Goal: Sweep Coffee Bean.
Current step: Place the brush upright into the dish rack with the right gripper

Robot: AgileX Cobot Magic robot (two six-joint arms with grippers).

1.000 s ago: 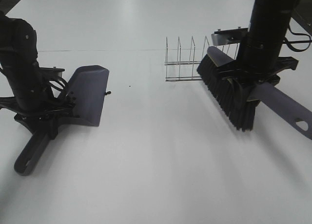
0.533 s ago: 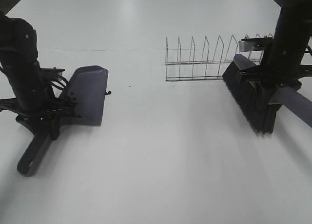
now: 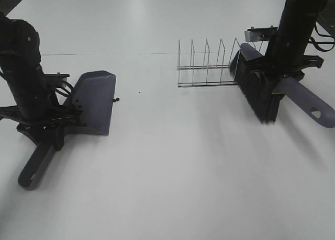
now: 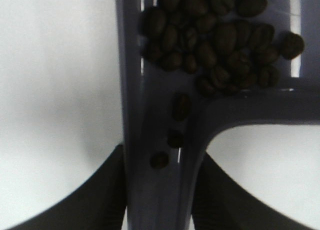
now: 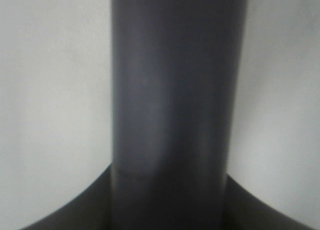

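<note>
A purple-grey dustpan [image 3: 95, 101] rests on the white table at the left. My left gripper [image 3: 51, 128] is shut on its handle [image 3: 35, 166]. In the left wrist view many coffee beans [image 4: 215, 39] lie heaped in the dustpan [image 4: 250, 102], with three in a row down the handle channel, and my left gripper [image 4: 160, 202] clamps the handle. A stray bean [image 3: 116, 99] lies on the table by the pan's lip, and a dark speck [image 3: 139, 92] lies further right. My right gripper [image 3: 276, 82] is shut on the brush [image 3: 256, 93] and holds it above the table. The right wrist view shows only the brush handle [image 5: 175, 99].
A wire dish rack [image 3: 209, 68] stands at the back, just left of the brush head. The brush handle [image 3: 308, 103] sticks out towards the table's right edge. Bare white table lies between the dustpan and the brush.
My right arm swung the brush right, then back left and further away, so it now hangs beside the wire rack. The left arm and dustpan have barely moved.
</note>
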